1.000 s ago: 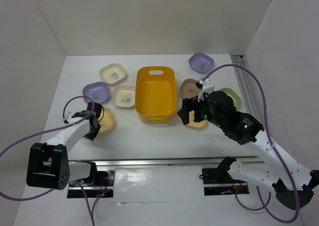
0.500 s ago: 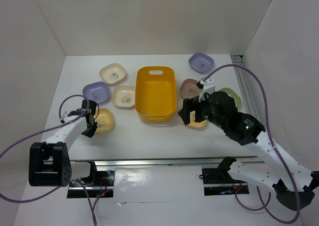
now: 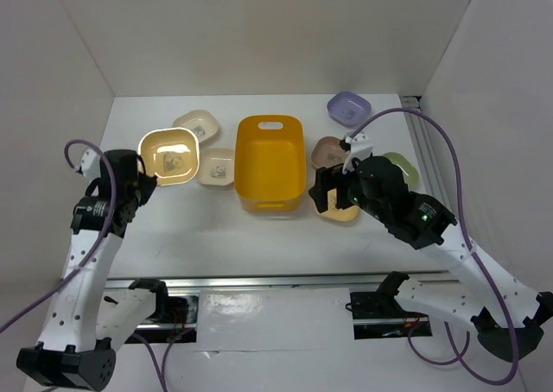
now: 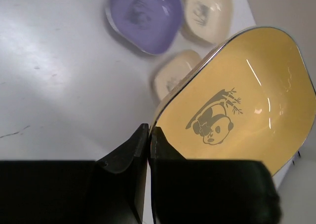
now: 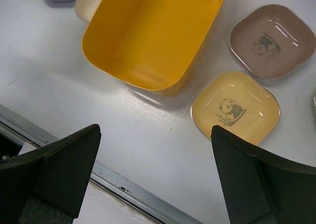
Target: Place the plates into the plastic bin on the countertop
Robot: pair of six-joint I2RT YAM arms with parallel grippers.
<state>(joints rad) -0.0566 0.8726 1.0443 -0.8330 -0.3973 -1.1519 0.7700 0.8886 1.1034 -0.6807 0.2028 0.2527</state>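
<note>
My left gripper (image 3: 143, 181) is shut on the rim of a yellow-tan plate (image 3: 168, 156) and holds it tilted, up off the countertop (image 3: 259, 232), left of the orange-yellow plastic bin (image 3: 270, 163). The left wrist view shows the fingers (image 4: 136, 150) pinching that plate (image 4: 237, 110) by its edge. Below it lie a lavender plate (image 4: 143, 14) and two cream plates (image 4: 207, 12), (image 4: 173, 78). My right gripper (image 5: 155, 155) is open and empty, over the counter beside another yellow-tan plate (image 5: 234, 108). A brown-mauve plate (image 5: 271, 39) lies right of the empty bin (image 5: 153, 31).
A lavender plate (image 3: 348, 109) lies at the back right and a pale green one (image 3: 399, 166) sits partly behind the right arm. White walls close in the counter. A metal rail (image 5: 123, 184) runs along the near edge.
My left arm has lifted the yellow-tan plate off the counter and raised it, tilted, now hiding the lavender plate in the top view. The right arm has not moved.
</note>
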